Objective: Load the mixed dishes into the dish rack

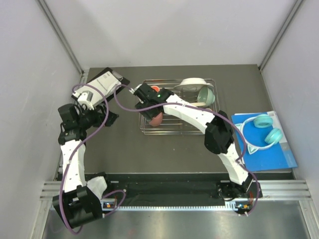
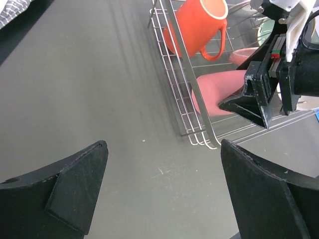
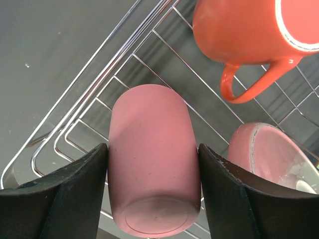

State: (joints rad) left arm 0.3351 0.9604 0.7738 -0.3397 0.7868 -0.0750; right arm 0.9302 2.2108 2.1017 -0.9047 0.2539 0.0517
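The silver wire dish rack (image 1: pixel 145 131) stands mid-table. My right gripper (image 3: pixel 152 149) is shut on the salmon-pink cup (image 3: pixel 152 154), which lies on its side low over the rack's near left corner (image 3: pixel 79 99). The orange mug (image 3: pixel 239 30) lies in the rack beyond it. The pink-and-cream plate (image 3: pixel 269 154) is to the cup's right. The white plate (image 1: pixel 192 82) and mint green bowl (image 1: pixel 205 95) stand at the rack's far right. My left gripper (image 2: pixel 164 184) is open and empty over bare table left of the rack (image 2: pixel 184 84); the cup (image 2: pixel 219 92) shows there too.
A black-and-white booklet (image 1: pixel 104 82) lies at the far left. A blue board (image 1: pixel 269 149) with turquoise headphones (image 1: pixel 264 129) lies at the right. Grey walls close in the table on three sides.
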